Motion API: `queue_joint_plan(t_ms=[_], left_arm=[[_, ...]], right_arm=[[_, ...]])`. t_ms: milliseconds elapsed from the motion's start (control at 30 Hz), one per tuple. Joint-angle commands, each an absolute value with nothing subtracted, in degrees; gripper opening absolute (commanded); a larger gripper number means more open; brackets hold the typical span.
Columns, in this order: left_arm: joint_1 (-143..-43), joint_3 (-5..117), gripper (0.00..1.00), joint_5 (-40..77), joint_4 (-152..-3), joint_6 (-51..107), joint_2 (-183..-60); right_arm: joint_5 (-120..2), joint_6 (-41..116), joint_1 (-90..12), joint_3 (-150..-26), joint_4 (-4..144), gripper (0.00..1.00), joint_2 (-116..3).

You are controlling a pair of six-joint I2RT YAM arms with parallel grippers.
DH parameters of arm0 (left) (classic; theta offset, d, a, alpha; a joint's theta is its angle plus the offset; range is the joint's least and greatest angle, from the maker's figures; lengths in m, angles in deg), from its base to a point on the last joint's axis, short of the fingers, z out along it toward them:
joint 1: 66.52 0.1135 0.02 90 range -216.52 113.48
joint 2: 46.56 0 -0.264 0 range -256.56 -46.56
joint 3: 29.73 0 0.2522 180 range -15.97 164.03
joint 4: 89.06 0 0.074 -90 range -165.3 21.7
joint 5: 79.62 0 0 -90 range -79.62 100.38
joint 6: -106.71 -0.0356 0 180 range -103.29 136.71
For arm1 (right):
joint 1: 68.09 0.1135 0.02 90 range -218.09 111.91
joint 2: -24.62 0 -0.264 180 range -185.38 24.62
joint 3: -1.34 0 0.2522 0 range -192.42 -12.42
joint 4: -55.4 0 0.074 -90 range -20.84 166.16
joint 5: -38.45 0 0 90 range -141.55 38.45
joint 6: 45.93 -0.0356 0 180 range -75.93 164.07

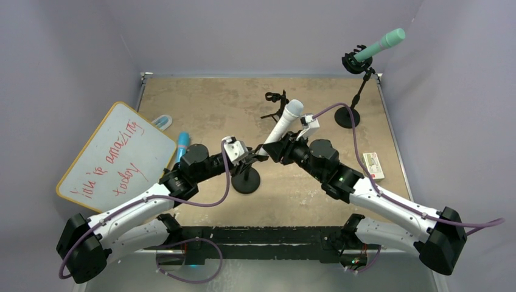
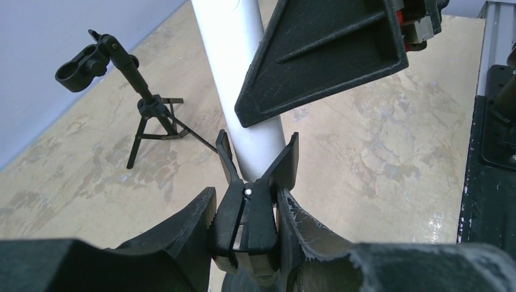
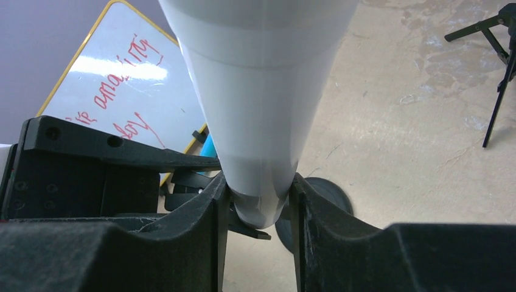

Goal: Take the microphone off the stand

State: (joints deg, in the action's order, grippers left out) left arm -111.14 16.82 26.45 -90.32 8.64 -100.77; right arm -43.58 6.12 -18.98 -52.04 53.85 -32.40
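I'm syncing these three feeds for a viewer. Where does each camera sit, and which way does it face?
Top external: above and behind the arms, looking down at the table; both arms show, left gripper and right gripper meeting mid-table.
Left wrist: looks along its own fingers at the clip gripping the white microphone.
Right wrist: looks past its own fingers, closed on the microphone, toward the whiteboard.
Shared: the microphone appears in all three.
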Motion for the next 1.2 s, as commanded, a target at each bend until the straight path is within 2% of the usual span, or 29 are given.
queue_joint_plan(t_ms=[0, 33, 67, 133, 233, 500, 667, 900, 1167], left_arm=[[-110.64, 15.68, 0.23, 26.66, -91.29, 9.87, -99.08], [-110.64, 15.40, 0.28, 26.50, -91.41, 9.98, -98.96], [-110.64, 15.21, 0.27, 26.35, -91.58, 10.09, -98.87], [-110.64, 15.17, 0.00, 25.87, -91.37, 10.05, -98.71], [-110.64, 15.62, 0.00, 23.22, -89.92, 9.86, -98.70], [-106.40, 12.71, 0.00, 9.29, -91.47, 13.77, -94.74], [-103.08, 14.48, 0.00, 8.41, -95.21, 14.22, -97.26], [-96.16, 24.38, 0.00, 10.01, -98.31, 15.10, -109.04], [-88.14, 28.07, 0.00, 10.08, -101.00, 19.74, -118.87]], right_arm=[[-43.73, 6.88, -18.78, -53.57, 52.21, 0.28, -32.68], [-43.66, 7.01, -18.78, -53.62, 52.13, 0.25, -32.75], [-43.55, 7.13, -18.78, -53.78, 52.19, 0.23, -32.77], [-42.91, 7.33, -18.78, -54.06, 52.54, 0.19, -32.94], [-39.86, 7.29, -18.78, -54.70, 54.52, 0.15, -33.09], [-35.51, 7.06, -20.83, -54.39, 60.22, 0.14, -32.41], [-39.99, 4.73, -22.91, -50.90, 58.53, 0.14, -31.95], [-47.87, 2.28, -22.92, -47.64, 55.66, 0.15, -34.81], [-62.29, 0.26, -22.87, -45.40, 44.26, 0.13, -48.88]])
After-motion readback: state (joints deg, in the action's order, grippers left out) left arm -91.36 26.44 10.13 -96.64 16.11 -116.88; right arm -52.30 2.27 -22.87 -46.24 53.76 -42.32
